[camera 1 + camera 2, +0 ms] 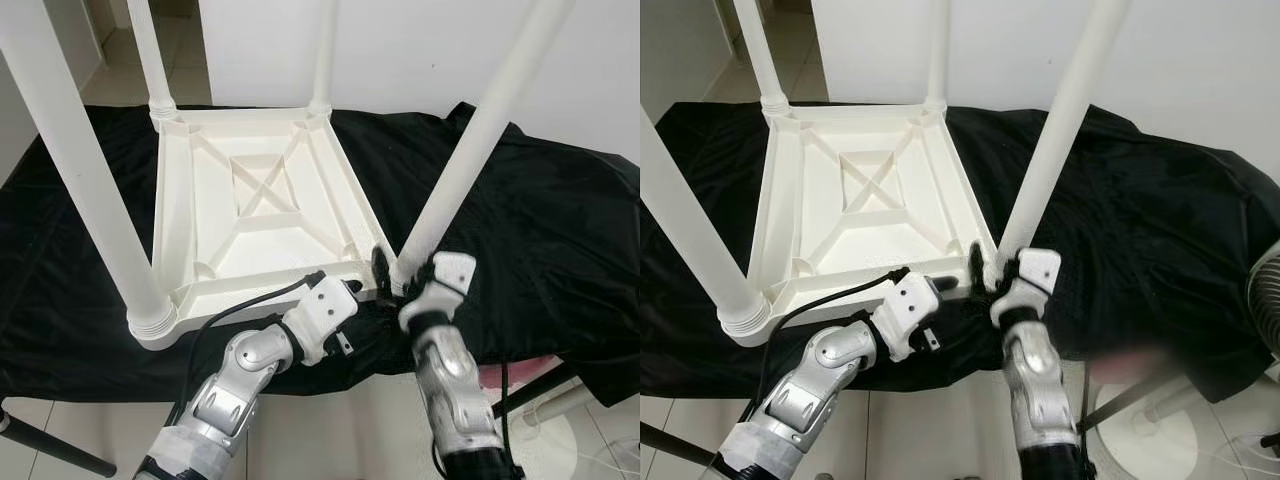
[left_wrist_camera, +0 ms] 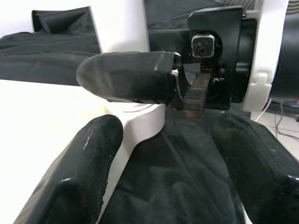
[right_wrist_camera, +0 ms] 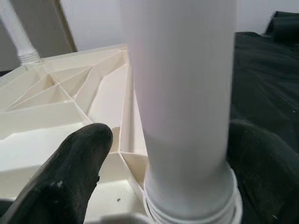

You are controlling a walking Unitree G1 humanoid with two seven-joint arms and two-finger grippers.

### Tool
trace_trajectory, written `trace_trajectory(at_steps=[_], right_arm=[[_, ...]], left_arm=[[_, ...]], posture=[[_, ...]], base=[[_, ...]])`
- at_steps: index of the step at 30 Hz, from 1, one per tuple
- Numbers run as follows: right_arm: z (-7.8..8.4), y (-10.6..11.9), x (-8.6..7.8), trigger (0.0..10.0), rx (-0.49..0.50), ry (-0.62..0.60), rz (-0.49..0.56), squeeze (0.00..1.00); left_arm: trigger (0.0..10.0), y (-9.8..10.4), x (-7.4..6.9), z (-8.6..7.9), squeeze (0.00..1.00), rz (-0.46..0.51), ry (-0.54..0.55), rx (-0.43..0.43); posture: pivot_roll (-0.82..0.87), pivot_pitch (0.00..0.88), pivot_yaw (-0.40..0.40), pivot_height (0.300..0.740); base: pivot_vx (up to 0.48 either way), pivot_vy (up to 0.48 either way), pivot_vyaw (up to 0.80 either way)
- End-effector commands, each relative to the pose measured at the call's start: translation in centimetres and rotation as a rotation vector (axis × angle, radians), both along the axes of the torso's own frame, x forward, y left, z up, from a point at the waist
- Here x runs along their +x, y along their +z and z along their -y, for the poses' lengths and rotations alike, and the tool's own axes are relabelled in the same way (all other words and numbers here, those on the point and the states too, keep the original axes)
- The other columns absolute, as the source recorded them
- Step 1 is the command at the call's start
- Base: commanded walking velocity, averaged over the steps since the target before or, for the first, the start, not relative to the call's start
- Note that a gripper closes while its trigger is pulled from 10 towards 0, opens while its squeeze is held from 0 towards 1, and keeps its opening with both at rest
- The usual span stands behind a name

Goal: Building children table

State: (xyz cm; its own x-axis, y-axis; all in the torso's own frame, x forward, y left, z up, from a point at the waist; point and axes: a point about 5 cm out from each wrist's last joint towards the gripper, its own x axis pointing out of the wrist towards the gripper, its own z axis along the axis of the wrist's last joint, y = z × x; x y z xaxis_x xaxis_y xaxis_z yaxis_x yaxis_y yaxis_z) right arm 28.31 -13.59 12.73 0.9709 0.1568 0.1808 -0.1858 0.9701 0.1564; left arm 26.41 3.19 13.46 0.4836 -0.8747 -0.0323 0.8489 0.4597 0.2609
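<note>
Lying upside down on a black cloth (image 1: 560, 230), the white plastic children's table (image 1: 250, 215) shows me its ribbed underside, with a raised square crossed by an X at the middle; I can read no brand, label or writing on it or anywhere else. Going from my left, the near-left leg (image 1: 85, 180) stands in its threaded corner socket and rises out of the head views, so its far end is cut off. Behind it the far-left leg (image 1: 150, 55) and the far-right leg (image 1: 322, 55) stand in the two back corners, also cut off at the top. My left gripper (image 1: 358, 290) reaches in at the table's near edge, just beside the near-right corner; in my left wrist view its fingers (image 2: 79, 172) are spread apart over the cloth with nothing between them, and my other gripper's black finger lies across in front. To the right, the near-right leg (image 1: 470, 140) leans up from that corner, its top out of frame. My right gripper (image 1: 388, 272) is at its base, and in my right wrist view the fingers (image 3: 70, 172) sit on either side of the leg (image 3: 184, 107) just above the threaded collar; whether they press it I cannot tell. Past the cloth's near-right edge a white fan base (image 1: 1145, 435) stands on the tiled floor (image 1: 330, 440), partly hidden.
</note>
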Motion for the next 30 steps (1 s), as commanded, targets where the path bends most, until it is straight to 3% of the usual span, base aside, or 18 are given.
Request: trace_trajectory(at_steps=[1, 4, 6, 12, 15, 22, 23, 25, 26, 28, 29, 30], right_arm=[[0.0, -0.1, -0.2, 10.0, -0.003, 0.062, 0.004, 0.0], [0.4, -0.2, -0.3, 10.0, -0.024, 0.104, 0.004, 0.0], [1.7, -0.4, 0.0, 10.0, -0.08, 0.174, 0.001, 0.0], [2.7, -0.4, 0.3, 10.0, -0.121, 0.217, 0.001, 0.0], [3.8, -0.2, 1.2, 10.0, -0.181, 0.261, -0.002, 0.0], [4.5, 0.3, 2.3, 10.0, -0.239, 0.316, -0.001, 0.0], [4.7, 0.6, 2.9, 9.3, -0.259, 0.332, 0.0, 0.0], [4.7, 0.8, 3.3, 9.0, -0.272, 0.343, -0.001, 0.0], [4.6, 0.9, 3.7, 8.4, -0.279, 0.352, 0.0, 0.0], [4.6, 0.9, 3.7, 8.4, -0.279, 0.352, 0.0, 0.0], [4.4, 1.0, 4.1, 3.5, -0.29, 0.379, -0.001, 0.0], [4.4, 1.0, 4.1, 3.5, -0.29, 0.379, -0.001, 0.0]], left_arm=[[10.0, -0.1, -0.2, 0.1, 0.0, 0.006, 0.019, 0.001], [10.0, -0.1, -0.2, 0.1, 0.0, 0.004, 0.016, 0.002], [10.0, -0.2, -0.2, 0.1, 0.0, 0.0, 0.014, 0.004], [10.0, -0.1, -0.1, 0.0, 0.0, -0.001, 0.013, 0.005], [10.0, -0.1, 0.0, 0.0, 0.0, 0.0, 0.013, 0.006], [10.0, 0.0, 0.0, 0.0, 0.0, 0.001, 0.012, 0.007], [10.0, 0.0, 0.1, 0.0, 0.0, -0.001, 0.01, 0.008], [10.0, 0.0, 0.0, 0.0, 0.0, -0.003, 0.008, 0.008], [10.0, 0.0, 0.0, 0.0, 0.0, -0.007, 0.005, 0.009], [10.0, 0.0, 0.0, 0.0, 0.0, -0.007, 0.005, 0.009], [10.0, -0.2, -0.1, 0.0, 0.0, -0.01, -0.006, 0.025], [10.0, -0.2, -0.1, 0.0, 0.0, -0.01, -0.006, 0.025]], posture=[[-0.05, 0.047, -0.07, 0.74], [-0.05, 0.047, -0.07, 0.74], [-0.06, 0.047, -0.066, 0.74], [-0.06, 0.048, -0.065, 0.74], [-0.06, 0.051, -0.06, 0.74], [-0.06, 0.051, -0.057, 0.74], [-0.05, 0.051, -0.058, 0.74], [-0.05, 0.051, -0.058, 0.74], [-0.05, 0.05, -0.055, 0.74], [-0.05, 0.05, -0.055, 0.74], [-0.05, 0.049, -0.057, 0.74], [-0.05, 0.049, -0.057, 0.74]], base=[[0.0, 0.0, 0.0], [0.0, 0.0, 0.0], [0.0, 0.0, 0.0], [0.0, 0.0, 0.0], [0.0, 0.0, 0.0], [0.0, 0.0, 0.0], [0.0, 0.0, 0.0], [0.0, 0.0, 0.0], [0.0, 0.0, 0.0], [0.0, 0.0, 0.0], [0.0, 0.0, 0.0], [0.0, 0.0, 0.0]])
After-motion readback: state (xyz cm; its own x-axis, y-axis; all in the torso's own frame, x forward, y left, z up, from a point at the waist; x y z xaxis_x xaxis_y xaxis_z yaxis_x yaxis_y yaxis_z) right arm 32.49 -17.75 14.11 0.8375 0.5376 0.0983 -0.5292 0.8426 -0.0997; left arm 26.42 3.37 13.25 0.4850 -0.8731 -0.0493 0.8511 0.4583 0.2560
